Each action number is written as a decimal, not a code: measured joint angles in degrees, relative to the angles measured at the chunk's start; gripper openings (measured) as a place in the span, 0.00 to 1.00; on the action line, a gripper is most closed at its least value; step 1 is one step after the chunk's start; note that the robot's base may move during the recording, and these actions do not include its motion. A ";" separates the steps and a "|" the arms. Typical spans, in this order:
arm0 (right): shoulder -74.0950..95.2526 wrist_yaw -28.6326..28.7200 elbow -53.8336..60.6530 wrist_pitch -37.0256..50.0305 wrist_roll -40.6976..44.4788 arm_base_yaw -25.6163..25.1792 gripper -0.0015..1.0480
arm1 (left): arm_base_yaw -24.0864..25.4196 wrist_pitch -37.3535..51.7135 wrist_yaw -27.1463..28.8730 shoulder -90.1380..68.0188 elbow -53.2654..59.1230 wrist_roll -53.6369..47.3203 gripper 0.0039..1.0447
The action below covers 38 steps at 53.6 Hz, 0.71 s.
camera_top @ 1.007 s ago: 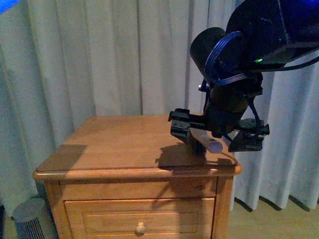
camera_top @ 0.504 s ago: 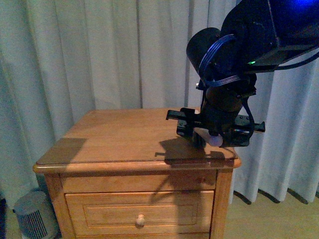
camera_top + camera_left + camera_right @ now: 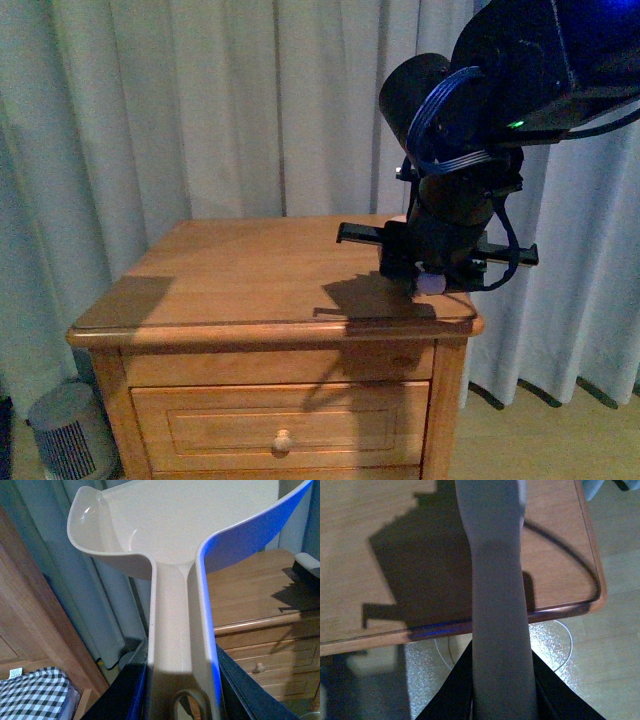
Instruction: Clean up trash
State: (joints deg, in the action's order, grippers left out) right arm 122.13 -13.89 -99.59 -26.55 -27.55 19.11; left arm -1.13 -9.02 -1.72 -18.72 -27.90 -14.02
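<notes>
Cleanup is barely starting (the trash is showing in no view).
The left end effector (image 3: 181, 680) is clenching the beige dustpan (image 3: 175, 520) by its handle; the right end effector (image 3: 432, 270) is gripping a pale tool handle (image 3: 497, 580) over the nightstand (image 3: 250, 270), possibly hiding the trash.

Setting: a domestic room, most likely a bedroom. Indicators: a wooden bedside cabinet (image 3: 250, 290) with a drawer (image 3: 200, 425) and round knob (image 3: 282, 462). Full-length pale curtains (image 3: 200, 110) hang behind it. A small grey ribbed appliance (image 3: 68, 440) stands on the plank floor (image 3: 540, 445) beside the cabinet. Checked fabric (image 3: 30, 692) lies nearby.
</notes>
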 joint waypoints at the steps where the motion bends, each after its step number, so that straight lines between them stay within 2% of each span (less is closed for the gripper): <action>1: -0.35 -0.07 0.11 0.26 0.20 0.00 0.20 | 0.00 0.02 0.00 0.00 0.00 0.00 0.27; 24: -25.55 -4.37 16.98 18.71 13.53 0.00 0.20 | 0.00 0.00 0.00 0.00 0.00 0.00 0.27; 38: -43.10 -5.27 31.45 22.64 17.42 -0.15 0.20 | 0.00 0.00 0.00 0.00 0.00 0.00 0.27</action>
State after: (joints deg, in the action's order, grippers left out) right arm 79.02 -19.16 -68.14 -3.90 -10.13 18.96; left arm -1.13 -9.02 -1.72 -18.72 -27.90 -14.02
